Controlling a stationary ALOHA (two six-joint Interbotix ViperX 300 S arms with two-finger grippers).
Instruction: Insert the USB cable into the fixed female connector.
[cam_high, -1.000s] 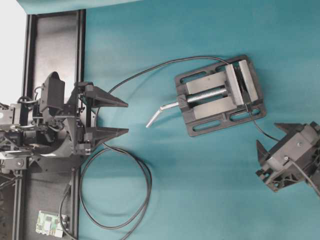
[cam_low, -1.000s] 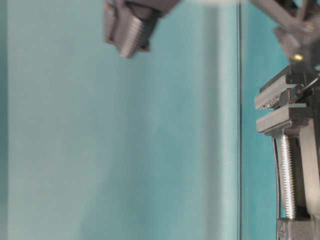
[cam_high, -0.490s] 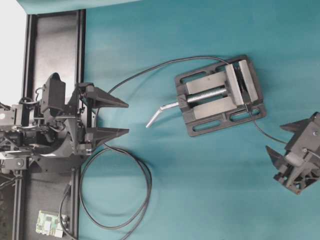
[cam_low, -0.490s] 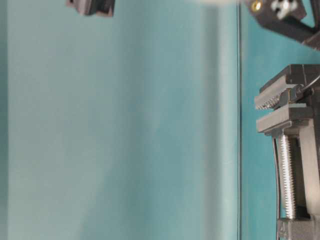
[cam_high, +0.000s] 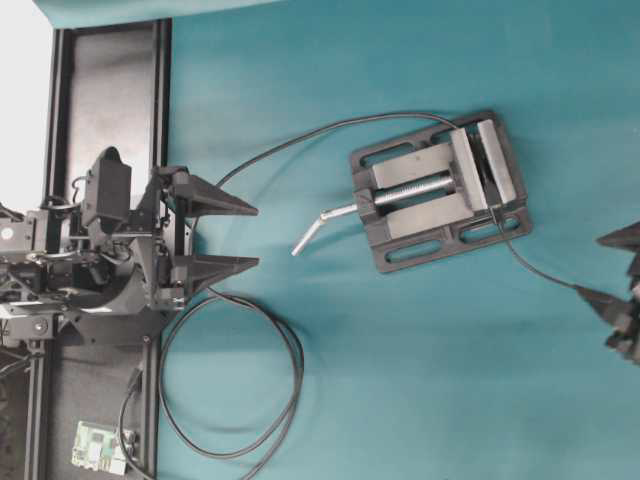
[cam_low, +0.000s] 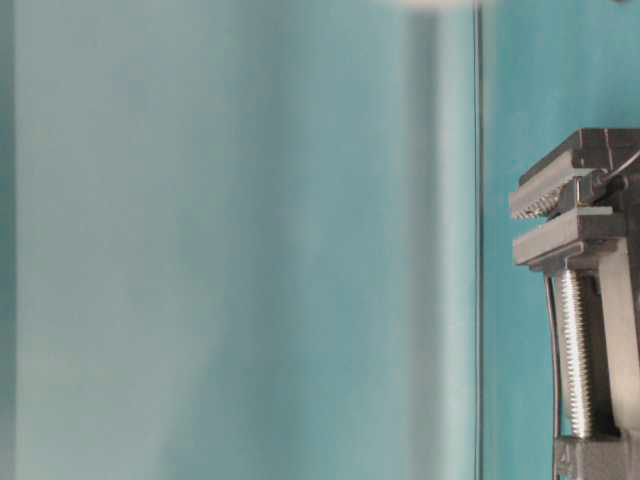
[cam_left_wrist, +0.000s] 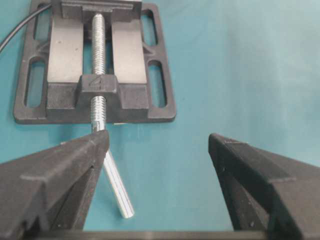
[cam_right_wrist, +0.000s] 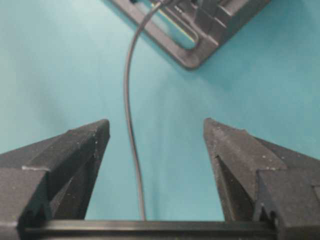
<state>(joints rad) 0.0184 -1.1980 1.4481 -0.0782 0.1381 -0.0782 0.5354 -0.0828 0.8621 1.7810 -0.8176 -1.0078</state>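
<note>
Two grippers, fingers spread, empty: left gripper (cam_high: 255, 237) parked; right gripper (cam_high: 610, 268) has withdrawn to the surface's (cam_high: 420, 380) edge. USB cable (cam_right_wrist: 131, 95) lies between its fingers, trailing from the vise (cam_high: 440, 190); fixed female connector held in the vise. Insertion looks done.

Left tool (cam_high: 256, 236) points level across the tabletop, jaws spread wide; right tool (cam_right_wrist: 156, 135) likewise gapes, holding nothing.
</note>
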